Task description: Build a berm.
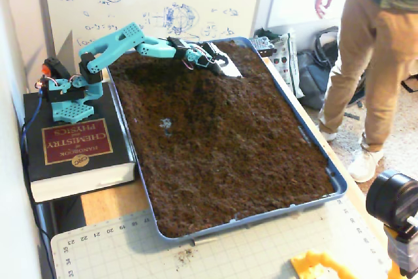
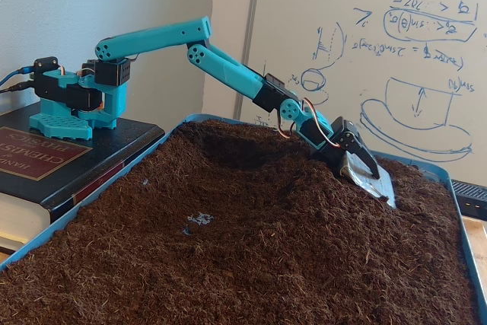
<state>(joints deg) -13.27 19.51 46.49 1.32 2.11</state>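
Where soil rises, berm [image 2: 304, 180] against gripper [image 2: 370, 182]

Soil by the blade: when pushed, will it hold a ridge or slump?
The soil looks loose and crumbly, so it probably shoves aside easily. The mound beside the metal blade keeps sloped sides, so a low ridge likely holds, while steep faces may slump.

Gripper [image 2: 370, 180]: lower edge of its silver blade sunk in the soil beside the berm [image 2: 304, 159]; a black finger shows in front of the blade, clamping it. Person [image 1: 372, 63], right of the tray [image 1: 336, 178]: head and upper body cut off by the top edge. Book [image 2: 46, 169]: cut by the left edge. Tray's near end cut off below.
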